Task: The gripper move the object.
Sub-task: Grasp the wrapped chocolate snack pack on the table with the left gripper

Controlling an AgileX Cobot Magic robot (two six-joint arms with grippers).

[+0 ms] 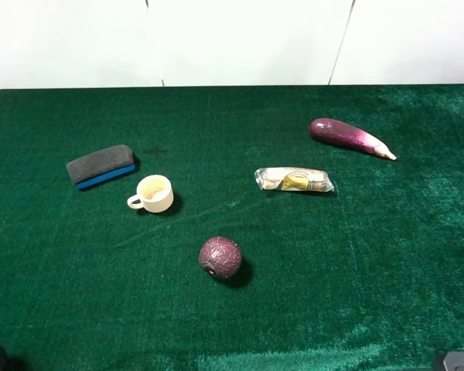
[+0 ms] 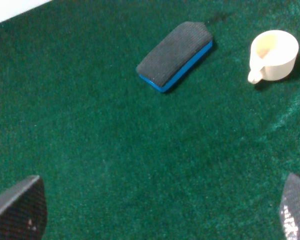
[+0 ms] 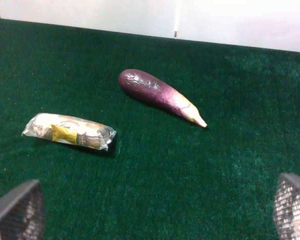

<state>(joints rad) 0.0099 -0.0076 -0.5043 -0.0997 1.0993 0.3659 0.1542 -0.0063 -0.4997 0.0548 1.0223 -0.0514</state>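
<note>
The clear plastic packet [image 1: 295, 180] with tan and yellow contents lies flat on the green cloth, right of centre. It also shows in the right wrist view [image 3: 69, 131]. My right gripper [image 3: 155, 215] is open and empty, its fingertips [image 3: 17, 212] wide apart, well short of the packet. My left gripper [image 2: 160, 215] is open and empty too, with one fingertip [image 2: 17, 212] showing at each lower corner, over bare cloth. In the high view only small dark bits of the arms show at the bottom corners.
A purple eggplant [image 1: 349, 137] lies behind and right of the packet. A grey-and-blue eraser block [image 1: 101, 165] and a cream cup [image 1: 152, 193] sit at the left. A dark red ball [image 1: 220, 256] sits in front of centre. A white wall stands behind the table.
</note>
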